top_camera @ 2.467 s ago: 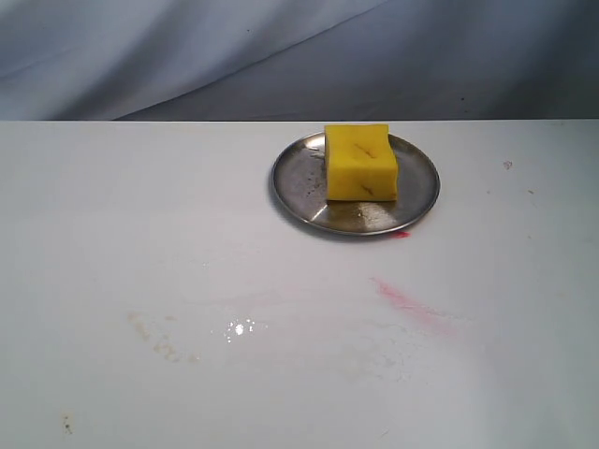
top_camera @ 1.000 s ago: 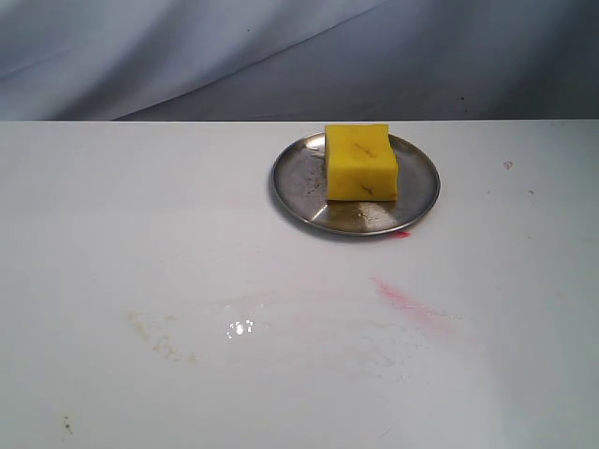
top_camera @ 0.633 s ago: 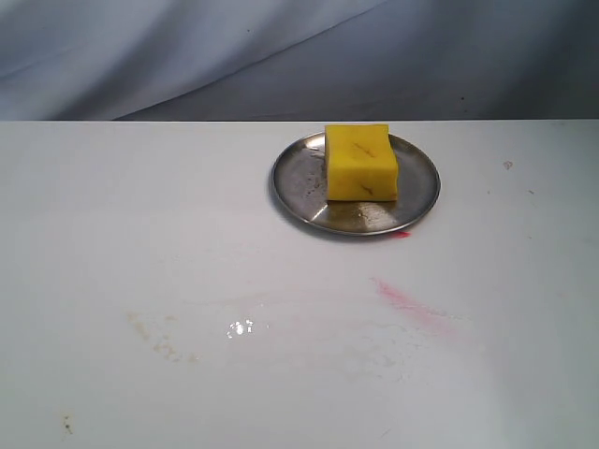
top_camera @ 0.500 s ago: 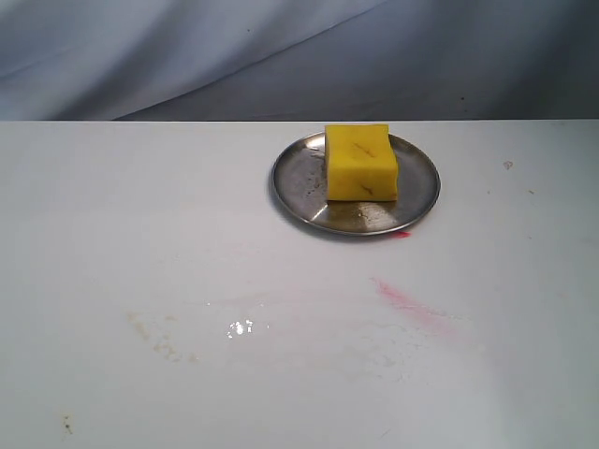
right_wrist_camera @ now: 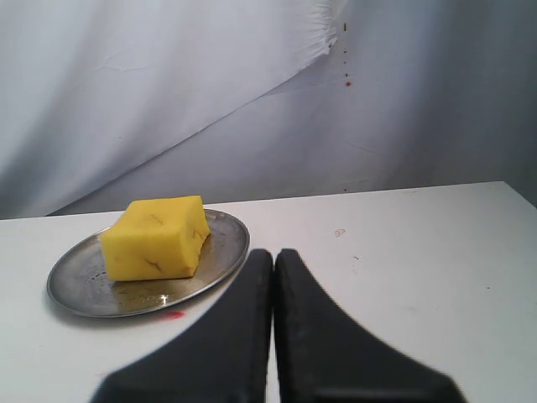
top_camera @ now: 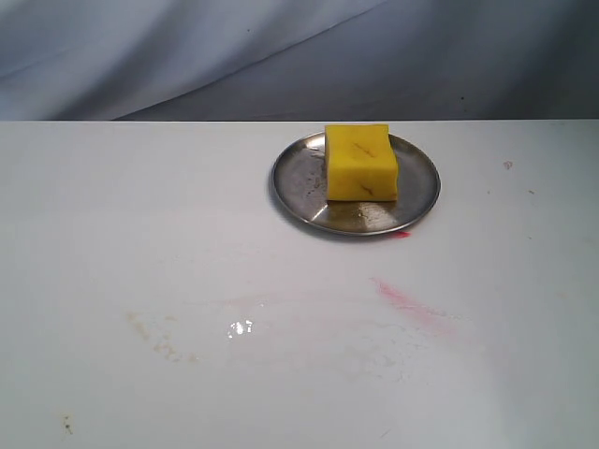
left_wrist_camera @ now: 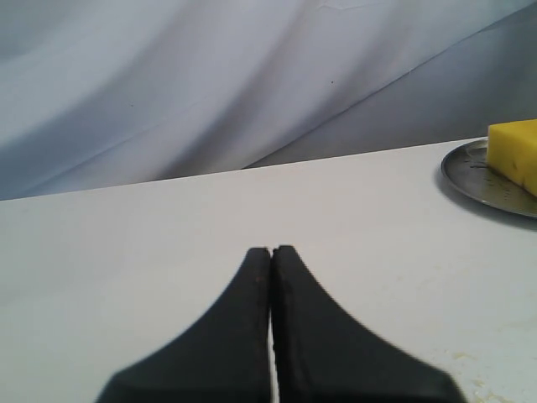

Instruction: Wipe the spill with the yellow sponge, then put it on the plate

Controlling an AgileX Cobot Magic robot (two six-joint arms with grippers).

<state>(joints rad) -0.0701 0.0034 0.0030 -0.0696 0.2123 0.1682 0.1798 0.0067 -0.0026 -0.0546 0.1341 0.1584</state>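
The yellow sponge lies on the silver plate at the back of the white table, a little right of centre. No amber puddle shows; only a faint yellowish residue and a small wet glint remain at the front left. My left gripper is shut on nothing, high over bare table, with the plate's rim and the sponge far off to one side. Also shut and empty is my right gripper, high up and off to the right of the plate and the sponge. Neither gripper appears in the exterior view.
An elongated pink-red smear marks the table in front of the plate, and a small red spot sits at the plate's near edge. A grey cloth backdrop hangs behind the table's far edge.
The wet glint at the front left looks slightly smaller than 2.5 s ago. The sponge and plate have not moved.
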